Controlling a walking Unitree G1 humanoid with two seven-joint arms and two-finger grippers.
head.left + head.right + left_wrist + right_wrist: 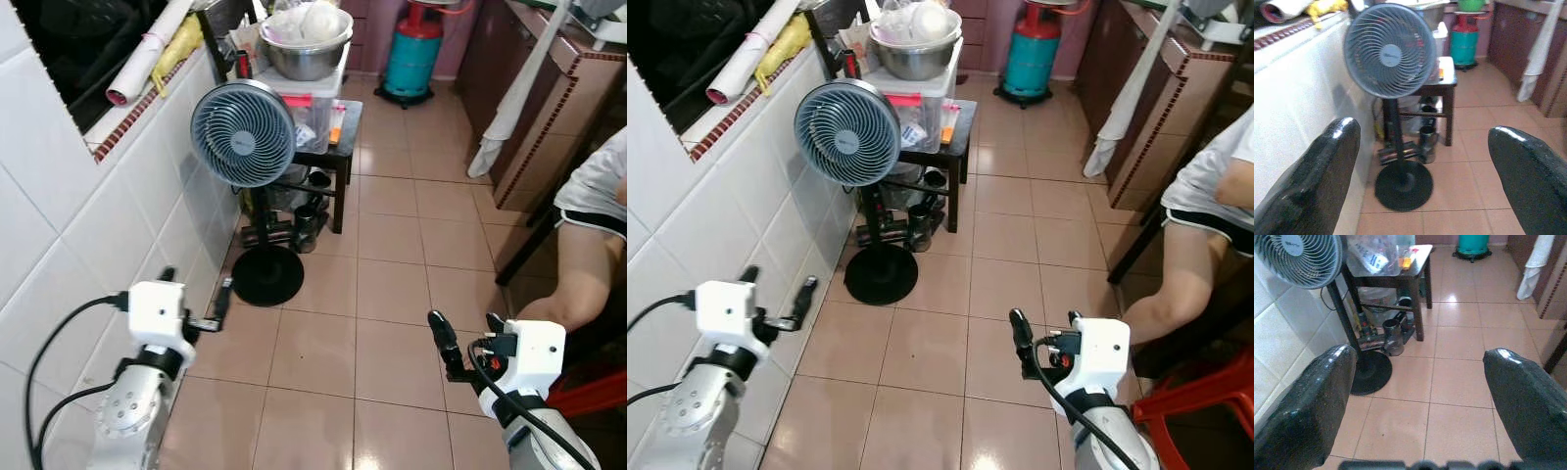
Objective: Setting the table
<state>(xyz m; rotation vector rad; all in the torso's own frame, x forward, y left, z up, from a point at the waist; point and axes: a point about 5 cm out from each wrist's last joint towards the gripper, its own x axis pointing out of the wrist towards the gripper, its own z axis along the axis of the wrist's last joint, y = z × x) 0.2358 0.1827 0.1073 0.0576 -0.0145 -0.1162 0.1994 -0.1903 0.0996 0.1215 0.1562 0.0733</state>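
A small dark side table stands against the tiled wall ahead, bearing a clear plastic box and a steel bowl heaped with white items. My left gripper is held low beside the wall, open and empty, and in the left wrist view it looks toward the fan and table. My right gripper hovers over the floor tiles at the lower right, open with nothing between its fingers; in the right wrist view it faces the table's legs.
A grey pedestal fan stands in front of the table, its round base on the floor. A teal gas cylinder is at the back. A person's leg and a red stool are on the right. Brown cabinets carry a hanging white towel.
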